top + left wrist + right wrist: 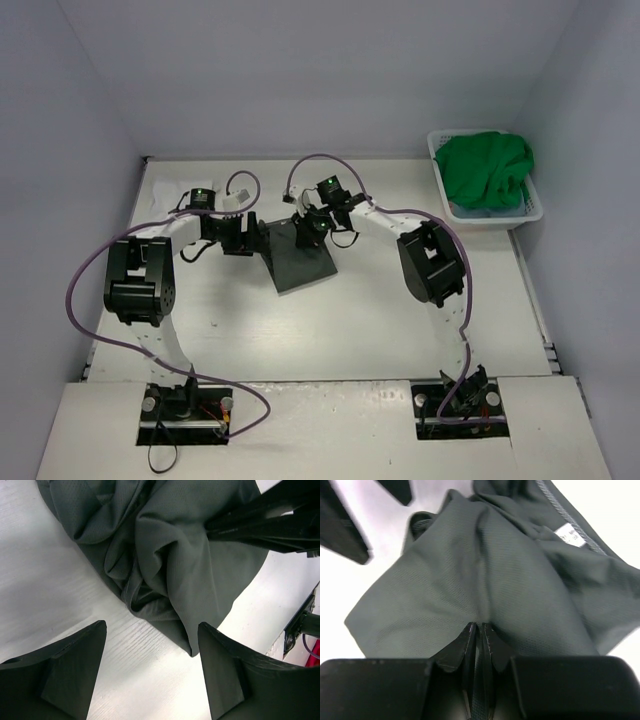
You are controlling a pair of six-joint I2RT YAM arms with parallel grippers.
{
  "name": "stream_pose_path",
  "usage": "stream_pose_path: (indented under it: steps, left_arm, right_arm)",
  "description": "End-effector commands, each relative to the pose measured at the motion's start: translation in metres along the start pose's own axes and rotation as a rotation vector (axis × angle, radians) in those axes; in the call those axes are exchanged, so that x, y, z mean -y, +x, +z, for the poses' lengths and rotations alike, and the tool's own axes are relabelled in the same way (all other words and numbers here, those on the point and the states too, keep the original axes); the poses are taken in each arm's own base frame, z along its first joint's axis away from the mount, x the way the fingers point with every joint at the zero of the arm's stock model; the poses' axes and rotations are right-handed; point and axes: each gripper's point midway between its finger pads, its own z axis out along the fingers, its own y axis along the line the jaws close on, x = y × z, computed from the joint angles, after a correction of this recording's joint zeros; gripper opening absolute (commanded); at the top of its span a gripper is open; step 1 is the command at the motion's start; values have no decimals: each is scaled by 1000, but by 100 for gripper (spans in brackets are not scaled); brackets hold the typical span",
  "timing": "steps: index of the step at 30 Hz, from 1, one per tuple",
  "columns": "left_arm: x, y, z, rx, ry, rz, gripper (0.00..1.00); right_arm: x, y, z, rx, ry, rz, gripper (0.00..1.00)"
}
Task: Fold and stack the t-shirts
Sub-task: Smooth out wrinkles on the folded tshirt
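A dark grey t-shirt (300, 262) lies crumpled at mid-table, its far part lifted. My right gripper (313, 228) is shut on a fold of it; in the right wrist view the gripper (479, 626) pinches the mesh cloth (470, 570) between closed tips, with a white label (570, 534) further up. My left gripper (250, 238) stands open just left of the shirt. In the left wrist view the left gripper (151, 627) hangs over bare table, the shirt's hem (170, 555) right before it and untouched. A bright green t-shirt (487, 168) fills the basket over a light blue-grey one (478, 212).
The white plastic laundry basket (537, 208) stands at the back right by the wall. Purple cables loop from both arms over the table. My right gripper's fingers (250, 517) cross the top right of the left wrist view. Walls close in on three sides.
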Motion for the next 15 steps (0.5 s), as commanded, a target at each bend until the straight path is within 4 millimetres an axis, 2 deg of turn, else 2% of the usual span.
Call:
stream_pose_path:
  steps: [1,7,15]
  left_arm:
    - [15,-16,-6,53,50,41,68]
    - [17,-17,-6,54,68,28,68]
    - [14,-18,-3,53,83,1,68]
  right_arm:
    - [20,-21,-7,38,104,-45,7]
    - [43,-3,4,-21,194,-31,7]
    - [52,21,24,-116,280,-42,7]
